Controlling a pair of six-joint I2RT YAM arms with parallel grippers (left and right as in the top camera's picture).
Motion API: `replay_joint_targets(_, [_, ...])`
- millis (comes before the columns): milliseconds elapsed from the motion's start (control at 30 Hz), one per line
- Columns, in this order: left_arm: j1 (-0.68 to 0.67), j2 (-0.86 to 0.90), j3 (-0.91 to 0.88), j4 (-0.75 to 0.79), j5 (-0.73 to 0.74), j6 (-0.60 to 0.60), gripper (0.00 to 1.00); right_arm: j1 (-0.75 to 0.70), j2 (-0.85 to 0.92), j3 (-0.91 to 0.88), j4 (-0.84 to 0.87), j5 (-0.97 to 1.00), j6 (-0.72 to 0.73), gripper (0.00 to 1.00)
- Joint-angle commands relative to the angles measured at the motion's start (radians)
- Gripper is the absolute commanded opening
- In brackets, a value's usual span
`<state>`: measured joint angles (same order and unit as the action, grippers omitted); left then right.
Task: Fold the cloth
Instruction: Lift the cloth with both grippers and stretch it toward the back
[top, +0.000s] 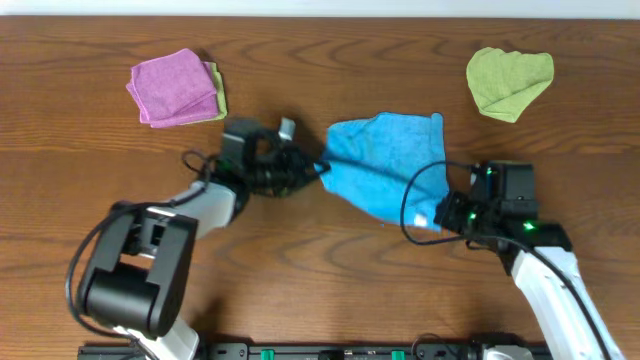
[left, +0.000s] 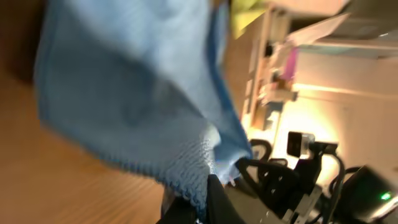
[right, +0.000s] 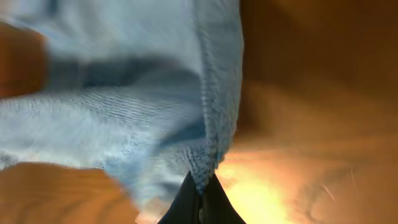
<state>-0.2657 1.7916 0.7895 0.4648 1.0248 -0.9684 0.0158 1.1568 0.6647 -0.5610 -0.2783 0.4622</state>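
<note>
Fabric is stretching between the two arms: the sky-blue cloth is sitting rumpled near the middle of the wooden table, its left side drawn out to a point and its right side hanging wider. The left gripper is reaching in from the left and pinching that pointed corner. In the left wrist view its dark fingers are pressing together on the cloth, which is rising from them in a soft, blurred sheet above the wood. The right gripper is meeting the cloth at its lower right corner. In the right wrist view its gripper is closing tightly on the hemmed edge of the cloth, with the fabric fanning away up and to the left. A black cable from the right arm is looping across the cloth's right part. Well apart, toward the far left, a pink-purple cloth is lying folded on top of a yellow-green cloth, of which only an edge is showing. At the far right a lime-green cloth is lying loosely folded, well clear of both arms.
</note>
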Motion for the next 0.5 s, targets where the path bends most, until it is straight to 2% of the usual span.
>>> replay_joint_targets(0, [0.053,-0.069,0.06,0.003,0.08,-0.027,0.06,-0.009,-0.049,0.055,0.0,-0.01,-0.015,0.02])
replay_joint_targets(133, [0.097,-0.134,0.098,0.003,0.088,-0.071,0.06,-0.009,-0.058,0.087,0.014,-0.011,-0.014,0.01])
replay_joint_targets(300, [0.126,-0.157,0.17,0.0,0.043,-0.134,0.06,-0.009,-0.036,0.129,0.151,-0.01,0.02,0.01])
replay_joint_targets(467, [0.126,-0.137,0.257,-0.049,-0.068,-0.135,0.06,-0.01,0.121,0.244,0.229,-0.011,0.038,0.01])
